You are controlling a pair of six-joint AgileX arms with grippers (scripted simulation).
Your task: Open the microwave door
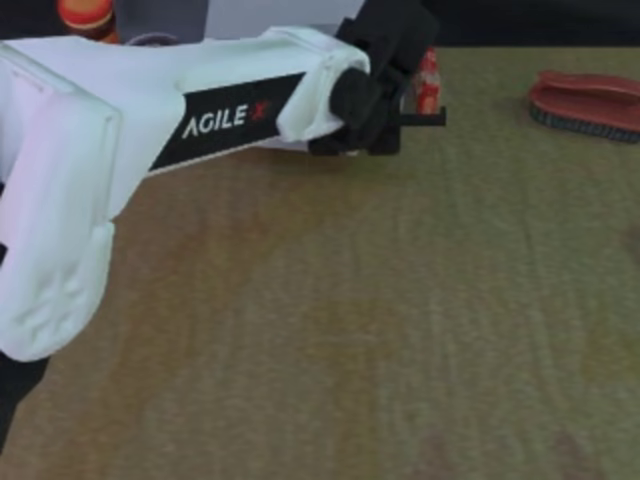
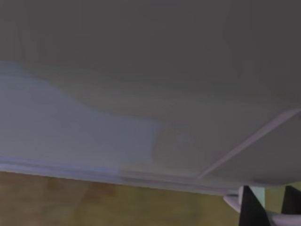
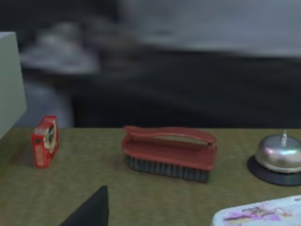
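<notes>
While my left hand (image 1: 425, 117) reaches the microwave door (image 2: 155, 84), grip unreadable, I'd judge approach underway; next, hook the handle.

One microwave (image 2: 141, 84), one red brush (image 3: 169, 153), one bell (image 3: 278, 157), one red box (image 3: 44, 141) — one arm (image 1: 150, 140).

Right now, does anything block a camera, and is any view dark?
Top view: the left arm covers the left side of the table. Left wrist view: a grey panel, probably the microwave door, fills nearly everything. Right wrist view: open, the brush evenly lit. None is dark.
</notes>
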